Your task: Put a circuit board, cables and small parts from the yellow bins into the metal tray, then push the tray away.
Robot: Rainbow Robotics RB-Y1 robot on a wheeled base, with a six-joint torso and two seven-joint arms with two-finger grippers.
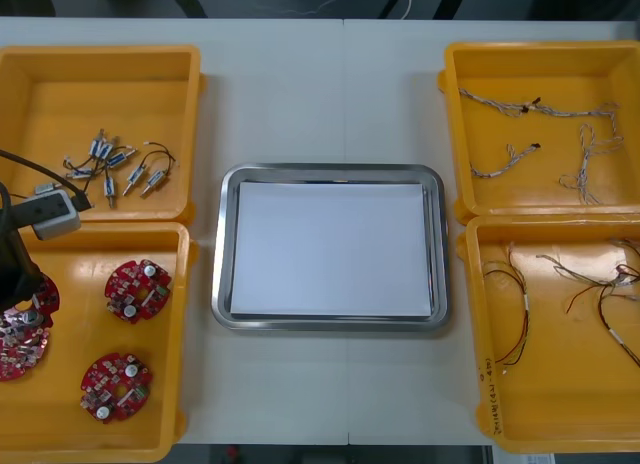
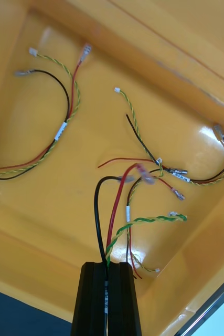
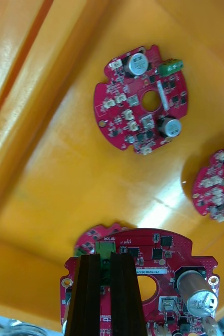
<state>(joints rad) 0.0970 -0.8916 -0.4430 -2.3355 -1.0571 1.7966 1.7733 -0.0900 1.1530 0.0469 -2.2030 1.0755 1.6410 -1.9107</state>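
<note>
While left tool pinches round red circuit board, right tool clamps thin cables.

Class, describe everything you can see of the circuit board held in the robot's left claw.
The held circuit board is a round red disc with a central hole, a silver cylinder, black chips, a white label and a green connector at its rim. The left claw is shut on that connector edge, over the near left yellow bin. Another board lies partly under it; whether they touch is unclear.
</note>
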